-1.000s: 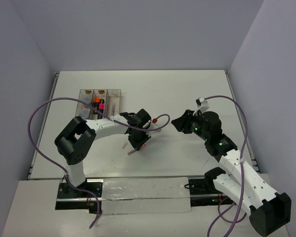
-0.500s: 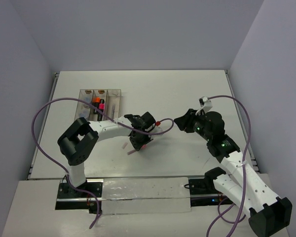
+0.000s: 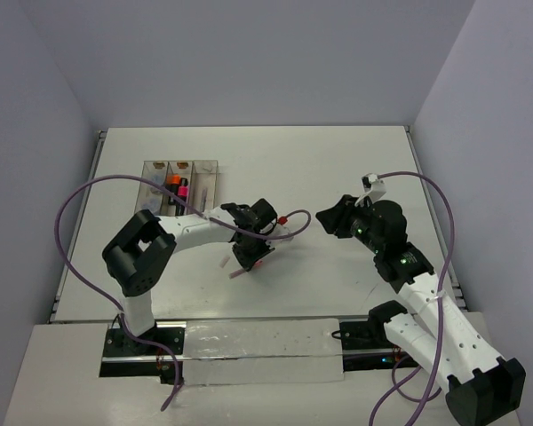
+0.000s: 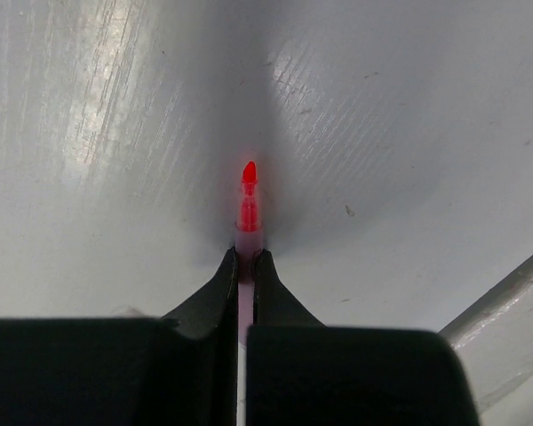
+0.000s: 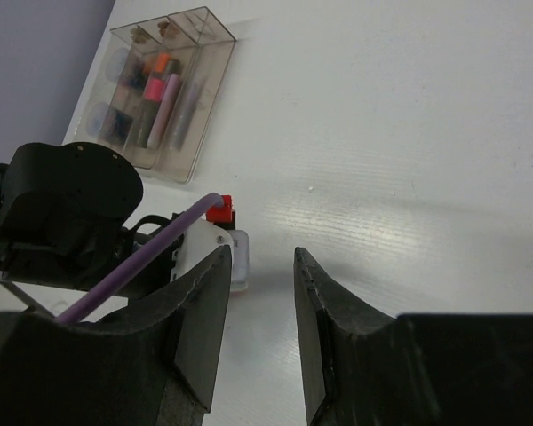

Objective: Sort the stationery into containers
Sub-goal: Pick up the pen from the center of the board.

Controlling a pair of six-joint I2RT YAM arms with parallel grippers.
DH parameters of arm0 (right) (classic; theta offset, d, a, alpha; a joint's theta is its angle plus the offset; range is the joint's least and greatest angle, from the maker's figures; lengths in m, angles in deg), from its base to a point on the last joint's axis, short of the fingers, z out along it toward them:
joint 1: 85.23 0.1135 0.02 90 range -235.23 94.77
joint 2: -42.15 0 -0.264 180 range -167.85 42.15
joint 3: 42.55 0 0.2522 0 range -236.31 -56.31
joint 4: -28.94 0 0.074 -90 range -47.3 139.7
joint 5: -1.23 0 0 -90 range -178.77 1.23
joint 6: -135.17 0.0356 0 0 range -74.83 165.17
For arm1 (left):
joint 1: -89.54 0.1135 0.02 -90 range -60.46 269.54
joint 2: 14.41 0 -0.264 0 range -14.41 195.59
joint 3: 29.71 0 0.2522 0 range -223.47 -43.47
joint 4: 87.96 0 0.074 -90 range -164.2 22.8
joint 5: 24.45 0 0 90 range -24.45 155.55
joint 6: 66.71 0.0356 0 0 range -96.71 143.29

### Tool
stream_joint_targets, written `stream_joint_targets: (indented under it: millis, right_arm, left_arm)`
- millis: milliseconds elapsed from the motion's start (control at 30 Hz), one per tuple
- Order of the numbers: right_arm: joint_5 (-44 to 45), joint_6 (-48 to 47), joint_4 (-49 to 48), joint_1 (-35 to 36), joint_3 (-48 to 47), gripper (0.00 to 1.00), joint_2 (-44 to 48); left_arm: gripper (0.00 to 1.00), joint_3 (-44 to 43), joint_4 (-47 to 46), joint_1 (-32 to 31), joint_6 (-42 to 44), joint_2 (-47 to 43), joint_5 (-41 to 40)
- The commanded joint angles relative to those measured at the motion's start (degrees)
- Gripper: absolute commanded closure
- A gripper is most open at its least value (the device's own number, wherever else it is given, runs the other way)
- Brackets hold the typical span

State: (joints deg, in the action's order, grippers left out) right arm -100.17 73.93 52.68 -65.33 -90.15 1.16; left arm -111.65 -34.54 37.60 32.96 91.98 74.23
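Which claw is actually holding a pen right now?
The left claw, shut on a thin pink pen with its red tip poking out ahead. The right claw stands open and empty.

white table (image 3: pixel 338 169), pale lavender-grey walls (image 3: pixel 249 53) on three sides, soft glare on the tabletop

Top view. A white table (image 3: pixel 338 169) bears a clear tray (image 3: pixel 215 182) of three compartments at its far left, with an orange-black highlighter (image 3: pixel 172 184) and a pink-black highlighter (image 3: pixel 184 189) side by side near the tray's middle. The left gripper (image 3: pixel 251 255) points down at the table's centre, closed on a thin pink pen (image 3: pixel 237 270) whose pale end juts toward the near edge. The right gripper (image 3: pixel 324 219) hangs to its right, well apart, facing left. Purple cables (image 3: pixel 71 213) loop from both arms
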Motion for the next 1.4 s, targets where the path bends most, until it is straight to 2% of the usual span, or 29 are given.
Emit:
stream_joint_targets:
  millis: [0,467,567,700,733,867,933,1067,1100,1133,1233,1367]
  right_arm:
    - [1.5,1.6,0.3,-0.6,-3.1,0.58,0.5]
    - [11.3,6.0,10.0,-0.7,-7.8,0.59,0.7]
    - [12.6,10.0,11.5,-0.4,-8.2,0.59,-0.4]
    - [15.6,15.6,10.5,5.6,-8.5,0.58,-4.6]
    - [17.7,17.0,10.6,10.8,-10.0,0.58,-6.0]
    - [23.5,21.6,11.2,23.3,-17.4,0.56,-20.6]
    - [22.6,23.6,10.8,25.8,-20.5,0.56,-24.3]
    - [28.0,28.7,12.9,34.9,-30.6,0.54,-39.7]
    - [28.2,29.2,13.3,37.3,-32.6,0.53,-41.7]
    - [28.1,29.6,13.6,37.8,-34.5,0.52,-42.7]
    - [27.7,34.6,18.2,42.0,-44.5,0.51,-53.6]
    - [27.2,39.6,23.1,43.2,-50.7,0.49,-63.1]
  left_arm:
    - [1.0,0.5,-0.9,0.7,-1.0,0.0,9.0]
    - [1.0,-6.9,2.7,9.5,-1.6,-7.2,12.6]
    - [1.0,-10.3,4.6,14.3,-1.8,-10.4,13.6]
    - [1.0,-13.8,6.0,20.3,-2.7,-15.5,12.3]
    - [1.0,-13.7,5.7,21.7,-3.2,-18.0,12.0]
    - [1.0,-8.4,2.6,31.1,-4.3,-27.5,10.7]
    - [1.0,-6.0,1.2,33.2,-4.5,-31.4,10.0]
    - [1.0,-3.1,0.0,45.3,-5.2,-38.6,11.4]
    - [1.0,-2.7,-0.3,46.6,-5.4,-39.6,11.4]
    - [1.0,-2.3,-0.7,47.4,-5.4,-40.5,11.4]
    - [1.0,-1.7,-1.3,54.4,-5.0,-43.6,12.1]
    - [1.0,-1.0,-0.9,55.8,-4.4,-46.0,10.9]
